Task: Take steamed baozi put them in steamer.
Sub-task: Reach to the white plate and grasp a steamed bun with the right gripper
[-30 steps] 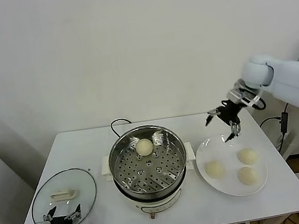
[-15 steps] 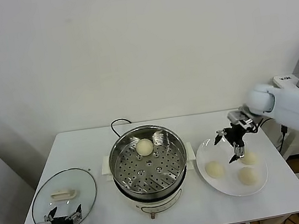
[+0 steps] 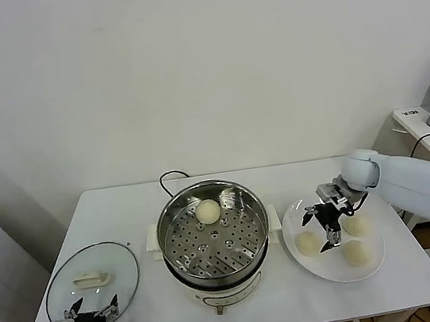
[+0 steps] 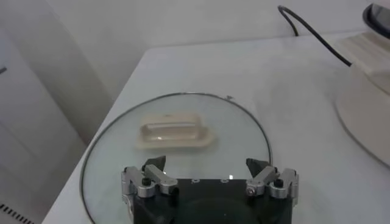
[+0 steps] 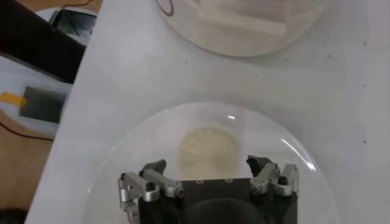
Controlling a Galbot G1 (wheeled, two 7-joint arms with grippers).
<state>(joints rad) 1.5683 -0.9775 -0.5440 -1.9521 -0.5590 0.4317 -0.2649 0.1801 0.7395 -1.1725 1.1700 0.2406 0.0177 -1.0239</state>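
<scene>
Right gripper [image 3: 326,228] hung low over the white plate [image 3: 374,265] in the head view, fingers spread and holding nothing, poised just above the plate's leftmost bun [image 3: 308,242]. Two more buns [image 3: 355,252] lay on the same plate, one toward its far rim [image 3: 358,225]. One baozi [image 3: 207,209] already sat on the perforated tray at the back of the steamer [image 3: 213,233], which stood at the table's centre, uncovered. By that count the second pick seemed to be in hand, with three buns left to move. The glass lid [image 3: 91,278] lay flat at the table's left end, and the left gripper [image 3: 89,310] was parked beside it at the table's near edge.

From the left wrist, that gripper [image 4: 207,172] showed its fingers apart and empty, hovering over the lid [image 4: 177,137] and its white handle.

From the right wrist, the open fingers [image 5: 152,171] framed a single bun [image 5: 207,149] on the plate [image 5: 116,170], not yet touching it. The next move would likely call for a straight descent until the fingers flanked the bun, then a soft closure, since the dough looked easily dented.
</scene>
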